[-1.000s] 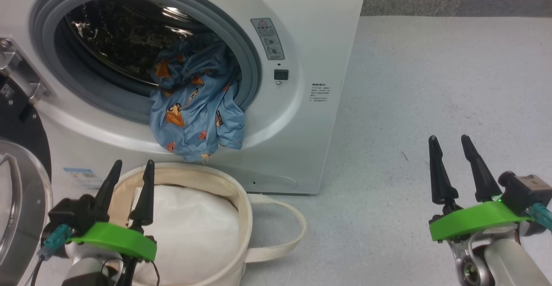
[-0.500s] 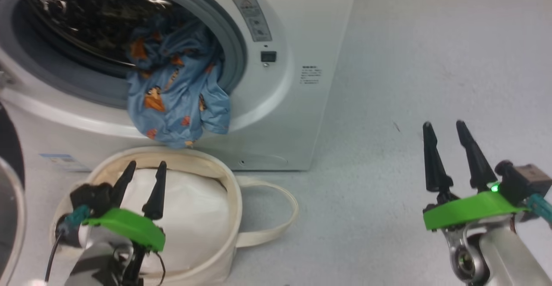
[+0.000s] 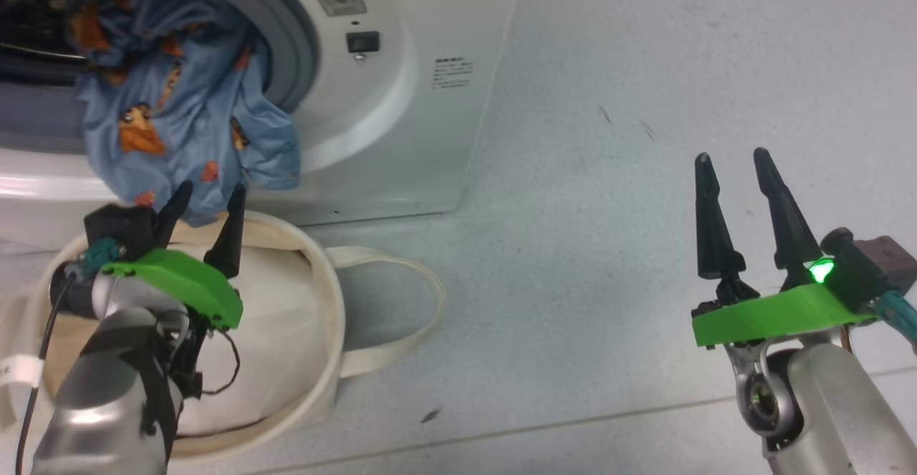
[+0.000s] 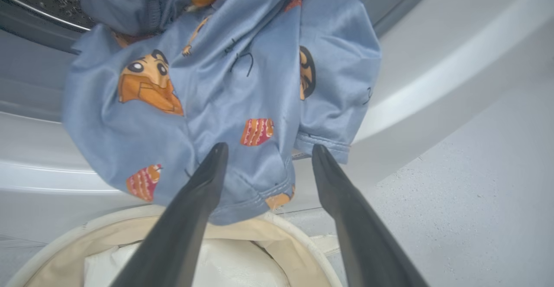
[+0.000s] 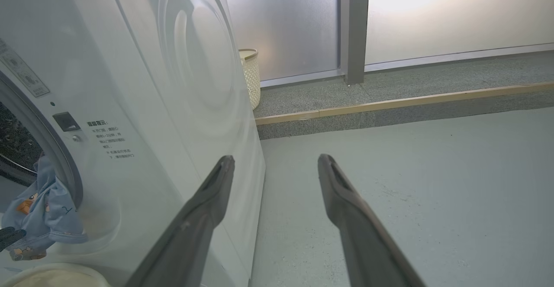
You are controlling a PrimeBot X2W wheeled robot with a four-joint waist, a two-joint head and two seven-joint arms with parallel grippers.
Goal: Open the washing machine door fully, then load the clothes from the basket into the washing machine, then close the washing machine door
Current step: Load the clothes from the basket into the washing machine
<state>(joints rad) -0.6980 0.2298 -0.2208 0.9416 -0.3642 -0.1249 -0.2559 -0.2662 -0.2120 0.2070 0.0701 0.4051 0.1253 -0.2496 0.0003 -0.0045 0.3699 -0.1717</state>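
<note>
The clothes [image 3: 172,109] hang half out of the washing machine [image 3: 444,16]. The upper part is bunched in the drum mouth. The rest drapes over the lower edge of the grey rubber ring [image 3: 286,52] and down the white front panel. In the left wrist view the clothes [image 4: 216,96] end in a stitched hem just above the back rim of the basket [image 4: 303,243].

The left gripper [image 3: 213,187] hangs over the basket [image 3: 326,281], its two dark fingers spread apart and pointing up at that hem. Seen from its own wrist, the left gripper [image 4: 269,148] has one fingertip in front of the blue fabric and the other at the hem's right edge. Nothing is clamped between them, and whether a tip touches the cloth cannot be told.

Below it a plain white cloth [image 3: 279,317] fills the basket, which stands on the floor [image 3: 645,246] against the machine's front lower edge. One loop handle [image 3: 423,303] lies out to the right.

The right gripper [image 3: 731,156] is well apart from the clothes, over bare floor beyond the machine's right front corner. Its fingers are spread and empty. In its wrist view the right gripper [image 5: 275,158] looks along the machine's side panel towards a pale woven bin [image 5: 250,77].
</note>
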